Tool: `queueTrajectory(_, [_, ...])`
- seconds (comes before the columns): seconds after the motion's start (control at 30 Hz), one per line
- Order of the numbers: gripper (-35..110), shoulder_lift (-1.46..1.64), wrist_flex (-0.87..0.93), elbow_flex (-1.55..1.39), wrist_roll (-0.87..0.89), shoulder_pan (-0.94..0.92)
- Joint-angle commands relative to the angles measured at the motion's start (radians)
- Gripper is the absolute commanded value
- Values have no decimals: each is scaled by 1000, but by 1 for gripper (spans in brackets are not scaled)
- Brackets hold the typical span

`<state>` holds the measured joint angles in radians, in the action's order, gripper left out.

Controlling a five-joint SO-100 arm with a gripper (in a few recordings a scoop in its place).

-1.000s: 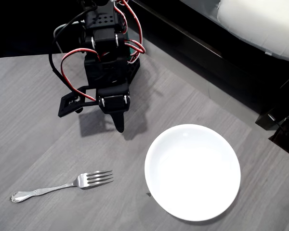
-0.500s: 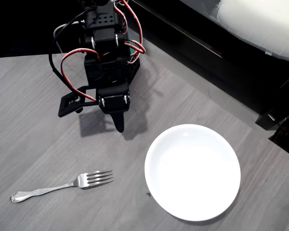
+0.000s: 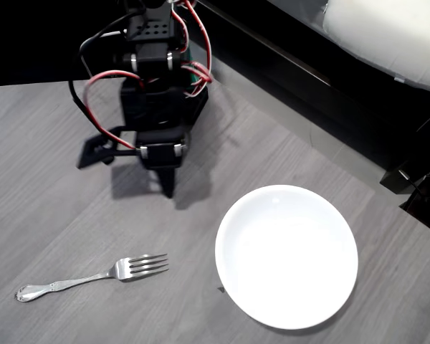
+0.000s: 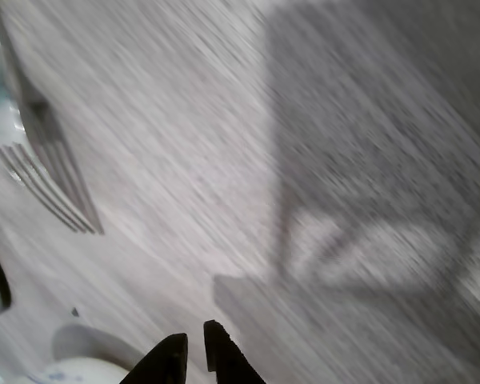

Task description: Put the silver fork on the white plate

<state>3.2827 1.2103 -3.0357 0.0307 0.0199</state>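
Approach step: fork not yet grasped
Claw nearly clenched, empty; fork lies ahead on the table, plate alongside; next move: open, descend over handle

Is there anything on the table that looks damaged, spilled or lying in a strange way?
Nothing stands out. The silver fork lies flat on the table, apart from the white plate, which is bare and whole. The claw hangs above the table, holding nothing.
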Motion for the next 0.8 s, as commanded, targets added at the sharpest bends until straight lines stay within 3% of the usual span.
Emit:
queueTrajectory(0.0, [0, 26, 20, 84, -144, -34])
queueTrajectory(0.1, [0, -117, 5, 265, -209, -91])
queueTrajectory(0.17, [0, -466, 11, 512, -215, -112])
queueTrajectory(0.27, [0, -1051, 172, 1032, -215, -175])
queueTrajectory(0.33, [0, -1278, 218, 1253, -235, -206])
queueTrajectory(0.6, [2, -1621, 158, 1410, -353, -224])
queueTrajectory(0.77, [14, -1720, 123, 1417, -436, -221])
